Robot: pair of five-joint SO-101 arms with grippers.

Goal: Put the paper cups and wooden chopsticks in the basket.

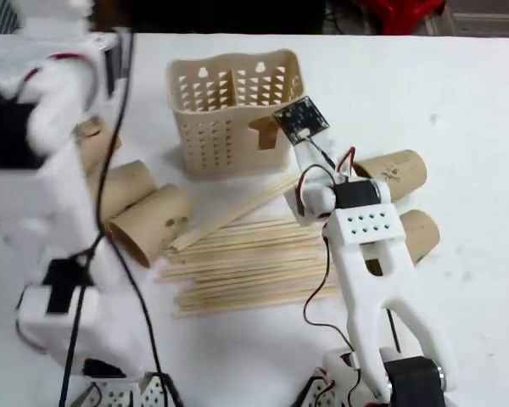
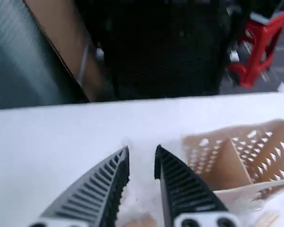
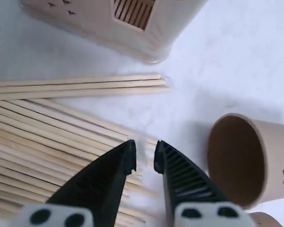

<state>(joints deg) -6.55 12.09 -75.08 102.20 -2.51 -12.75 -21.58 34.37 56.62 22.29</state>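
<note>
The beige perforated basket (image 1: 229, 110) stands at the back middle of the table. A pile of wooden chopsticks (image 1: 246, 259) lies in front of it. Three paper cups lie on their sides to the left of the pile (image 1: 148, 222), and two more lie to the right (image 1: 394, 174). My right gripper (image 3: 144, 144) hovers just over the chopsticks (image 3: 47, 132) beside a cup (image 3: 236, 156), narrowly open and holding nothing. The basket (image 3: 109, 19) is ahead of it. My left gripper (image 2: 142, 151) is raised above the table, narrowly open and holding nothing, with the basket (image 2: 241, 161) off to one side.
The right arm (image 1: 365, 229) stretches from the front edge over the pile's right end. The left arm (image 1: 59, 170) rises at the left side, trailing a black cable (image 1: 123, 246). A few chopsticks (image 3: 85, 85) lie apart, close to the basket. Dark furniture stands beyond the table's far edge.
</note>
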